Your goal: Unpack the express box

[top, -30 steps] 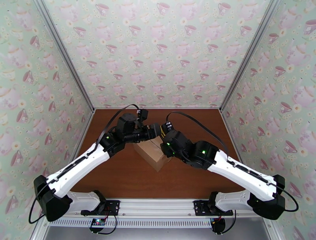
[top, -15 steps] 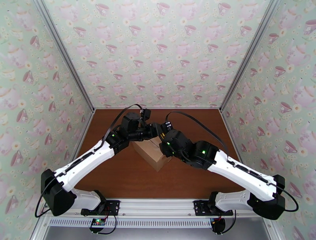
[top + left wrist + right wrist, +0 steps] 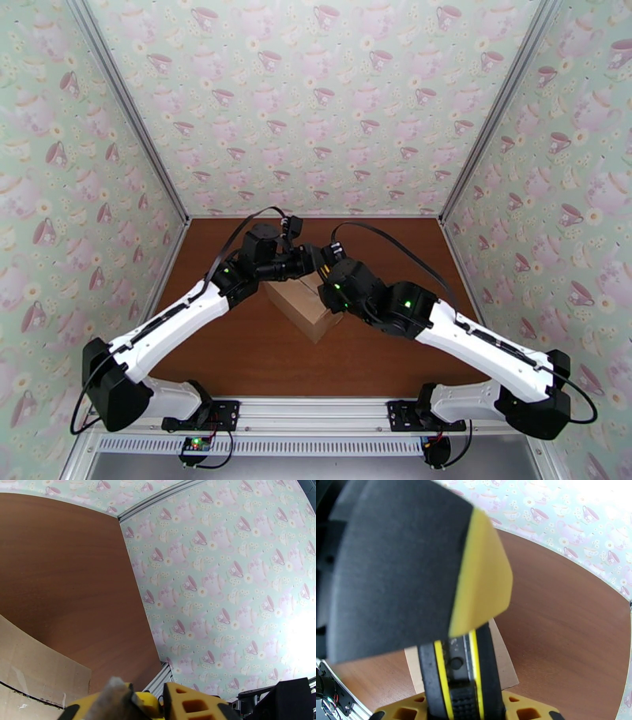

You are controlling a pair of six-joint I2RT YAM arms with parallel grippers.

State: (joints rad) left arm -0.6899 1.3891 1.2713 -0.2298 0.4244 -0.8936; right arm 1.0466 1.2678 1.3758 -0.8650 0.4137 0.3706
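The brown wooden table [image 3: 237, 355] is enclosed by teacup-patterned wallpaper [image 3: 316, 103]. Near its middle stands the small plain brown cardboard express box [image 3: 304, 309]. Both wrists are brought together over its far top edge, so most of the top is hidden. The left gripper [image 3: 310, 260] is closed tight. A pale blurred scrap [image 3: 114, 691] is seen at its yellow fingers [image 3: 189, 705], and whether it is tape cannot be told. The right gripper [image 3: 460, 707] is closed on a black tool with yellow stripes [image 3: 458, 669], held above the box's cardboard. Nothing is seen taken out. The task is judged to be at the opening of the seam, with the flaps and contents left to deal with.
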